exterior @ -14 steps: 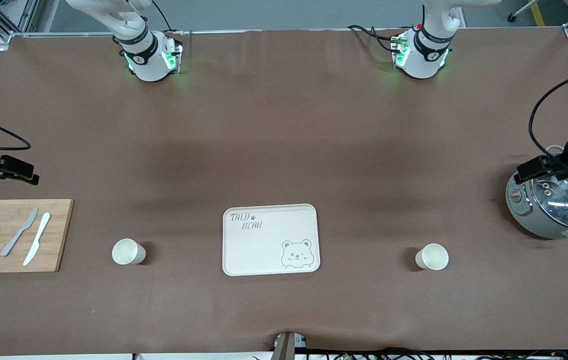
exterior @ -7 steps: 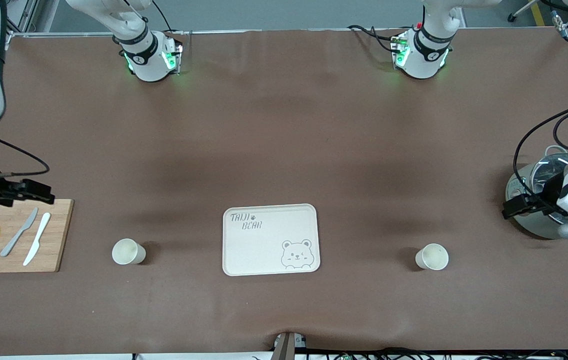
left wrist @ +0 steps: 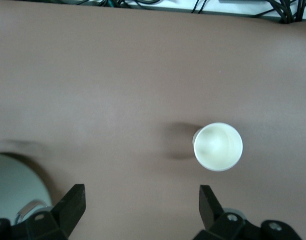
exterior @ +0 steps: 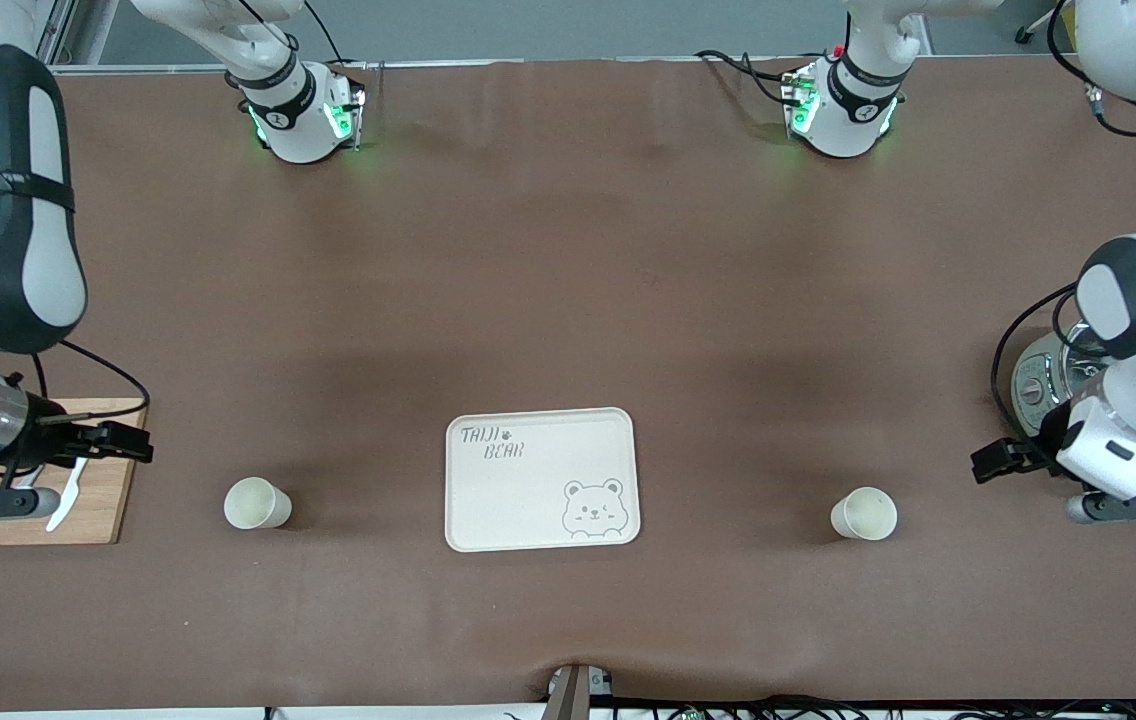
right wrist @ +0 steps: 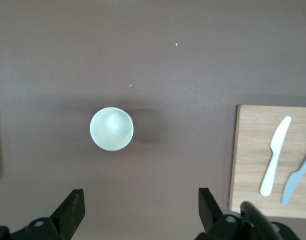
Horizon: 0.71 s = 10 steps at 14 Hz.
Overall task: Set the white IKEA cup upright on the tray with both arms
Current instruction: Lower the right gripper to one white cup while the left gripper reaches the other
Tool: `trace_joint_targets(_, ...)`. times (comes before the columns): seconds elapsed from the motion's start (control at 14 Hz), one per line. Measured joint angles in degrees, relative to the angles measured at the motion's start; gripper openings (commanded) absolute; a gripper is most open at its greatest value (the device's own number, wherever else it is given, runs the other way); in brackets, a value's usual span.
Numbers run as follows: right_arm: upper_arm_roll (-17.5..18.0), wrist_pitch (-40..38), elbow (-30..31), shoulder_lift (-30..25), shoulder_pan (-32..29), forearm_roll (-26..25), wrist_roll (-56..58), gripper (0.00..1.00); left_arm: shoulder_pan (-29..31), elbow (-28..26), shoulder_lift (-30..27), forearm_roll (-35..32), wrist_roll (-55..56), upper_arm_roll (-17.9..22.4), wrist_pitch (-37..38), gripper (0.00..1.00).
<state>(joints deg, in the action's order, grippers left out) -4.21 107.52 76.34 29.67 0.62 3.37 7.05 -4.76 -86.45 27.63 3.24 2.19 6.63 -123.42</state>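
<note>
The cream tray (exterior: 528, 510) with the bear drawing lies in the middle of the table. One white cup (exterior: 256, 503) stands upright toward the right arm's end, and a second white cup (exterior: 865, 514) stands upright toward the left arm's end. My right gripper (exterior: 123, 444) hangs open and empty over the edge of the cutting board, apart from the first cup (right wrist: 111, 128). My left gripper (exterior: 1000, 462) hangs open and empty over the table beside the cooker, apart from the second cup (left wrist: 218, 146). Both show open in their wrist views, the right (right wrist: 141, 202) and the left (left wrist: 141, 200).
A wooden cutting board (exterior: 98, 505) with a white knife (right wrist: 274, 155) and a grey knife (right wrist: 298, 175) lies at the right arm's end. A metal cooker (exterior: 1036, 385) stands at the left arm's end, under the left arm. Bare brown mat surrounds the tray.
Both arms have swung in from the table ends toward the cups and nearer the front camera. The cups and the tray have not moved.
</note>
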Motion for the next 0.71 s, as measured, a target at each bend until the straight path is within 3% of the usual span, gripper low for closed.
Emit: trace_joint_targets(0.71, 0.14, 6.90, 0.06, 9.11, 0.70, 1.87, -0.02, 1.00, -2.35, 0.15, 8.36, 5.42, 0.04, -0.56, -9.42, 1.00)
